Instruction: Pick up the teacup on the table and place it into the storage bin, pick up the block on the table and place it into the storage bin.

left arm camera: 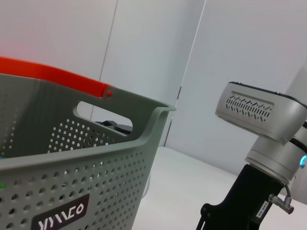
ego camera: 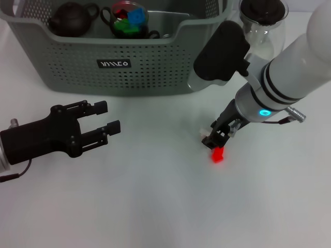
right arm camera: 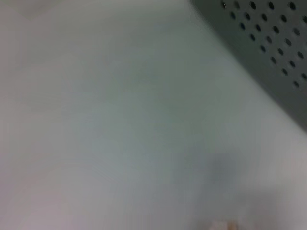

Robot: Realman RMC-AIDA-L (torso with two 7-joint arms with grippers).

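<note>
The block is a small, bright red, glossy piece lying on the smooth white table, near the right front corner of the storage bin but apart from it. It is too small to tell which way its long side runs. The right gripper is directly over it, its dark fingertips reaching down to the block's top edge; whether they are pinching the block or only touching it cannot be told. The right arm is white and rounded with black bands and a lit blue ring.

The storage bin is a large grey-green plastic basket with walls full of small round holes, a dipped front rim and a small black label with white letters. The left wrist view shows a cut-out handle slot and an orange strip along its far rim. Inside it, a dark brown round teapot stands at the left, and beside it a dark teacup holds red, blue and green pieces.

A clear glass carafe with a black lid stands to the right of the bin, partly behind the right arm.

The left gripper, black and angular, hangs over the table's left side, in front of the bin, its two fingers spread apart and holding nothing.
</note>
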